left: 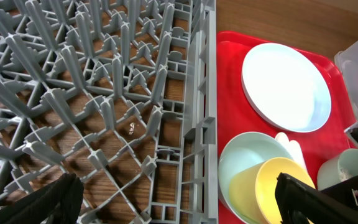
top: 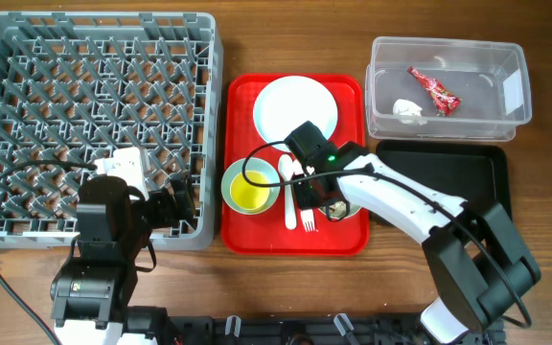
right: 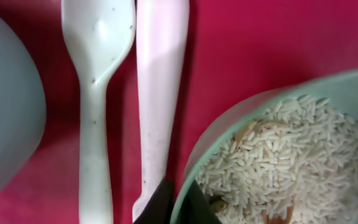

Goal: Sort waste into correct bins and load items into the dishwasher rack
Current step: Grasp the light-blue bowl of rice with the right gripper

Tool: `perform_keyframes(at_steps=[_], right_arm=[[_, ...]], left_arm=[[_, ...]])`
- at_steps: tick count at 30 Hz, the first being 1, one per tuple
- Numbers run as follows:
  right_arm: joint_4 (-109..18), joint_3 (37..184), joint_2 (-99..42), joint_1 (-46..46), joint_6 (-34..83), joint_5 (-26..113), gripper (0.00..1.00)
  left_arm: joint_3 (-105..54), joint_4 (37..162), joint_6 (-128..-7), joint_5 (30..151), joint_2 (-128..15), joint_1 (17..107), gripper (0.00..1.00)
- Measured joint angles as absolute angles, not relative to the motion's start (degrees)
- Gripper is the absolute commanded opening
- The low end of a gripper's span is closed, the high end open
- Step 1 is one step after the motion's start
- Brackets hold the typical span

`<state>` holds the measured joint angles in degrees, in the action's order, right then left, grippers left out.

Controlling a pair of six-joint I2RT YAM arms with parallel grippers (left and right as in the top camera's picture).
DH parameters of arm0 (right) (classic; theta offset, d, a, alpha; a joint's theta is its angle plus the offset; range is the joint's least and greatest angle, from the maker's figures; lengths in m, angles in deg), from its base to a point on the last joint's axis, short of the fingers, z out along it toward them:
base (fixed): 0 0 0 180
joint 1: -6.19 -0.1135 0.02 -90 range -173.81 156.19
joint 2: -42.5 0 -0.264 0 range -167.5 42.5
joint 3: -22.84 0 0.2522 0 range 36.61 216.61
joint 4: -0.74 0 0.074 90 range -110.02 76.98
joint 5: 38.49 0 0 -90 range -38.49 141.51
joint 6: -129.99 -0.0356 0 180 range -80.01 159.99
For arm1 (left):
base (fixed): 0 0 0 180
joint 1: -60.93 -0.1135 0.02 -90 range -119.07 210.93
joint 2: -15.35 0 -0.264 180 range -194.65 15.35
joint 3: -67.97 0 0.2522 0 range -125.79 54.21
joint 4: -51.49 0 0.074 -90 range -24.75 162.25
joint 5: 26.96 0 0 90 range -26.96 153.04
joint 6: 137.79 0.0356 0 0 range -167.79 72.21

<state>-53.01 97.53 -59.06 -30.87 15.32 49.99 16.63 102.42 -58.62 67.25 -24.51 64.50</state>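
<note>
Your right gripper (top: 317,199) has little room: the rice-filled mint-green bowl (right: 278,162) is at its tips, the white plastic fork (right: 160,93) and spoon (right: 95,93) just left; bare red serving tray (right: 222,43) lies ahead.

Right arm (top: 401,196): white link, black joints, green LED, looped cable. Left arm (top: 103,225): black, cabled.

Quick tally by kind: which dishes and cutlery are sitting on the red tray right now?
Plate: 1
Bowls: 2, one with rice in it
Cup: 1, yellow, nested in the other bowl
Spoon: 1
Fork: 1
Total: 6
</note>
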Motion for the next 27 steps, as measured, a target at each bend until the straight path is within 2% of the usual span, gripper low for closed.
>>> perform_keyframes(at_steps=[5,8,11,14,15,20,27], right_arm=[[-59.92,102.34,-56.37,-29.77,15.34,49.82,0.04],[-61.99,104.94,-51.23,-25.58,15.32,47.59,0.04],[-62.41,106.08,-44.74,-13.58,16.20,39.20,0.04],[-63.15,106.08,-44.52,-6.15,18.80,30.93,0.04],[-63.00,105.49,-44.52,-0.03,20.30,26.76,0.04],[-62.95,97.64,-44.96,18.81,29.35,7.18,0.04],[-60.07,90.23,-50.60,31.64,35.17,-10.24,0.04]], left_arm=[[16.63,102.46,-58.64,67.23,-24.51,64.50,1.00],[16.63,102.55,-58.62,67.25,-24.51,64.50,1.00],[16.63,102.55,-58.64,67.25,-24.51,64.50,1.00],[16.63,102.55,-58.64,67.23,-24.51,64.50,1.00],[16.63,102.57,-58.62,67.25,-24.51,64.50,1.00],[16.63,102.55,-58.62,67.25,-24.51,64.50,1.00],[16.63,102.53,-58.62,67.23,-24.51,64.50,1.00]])
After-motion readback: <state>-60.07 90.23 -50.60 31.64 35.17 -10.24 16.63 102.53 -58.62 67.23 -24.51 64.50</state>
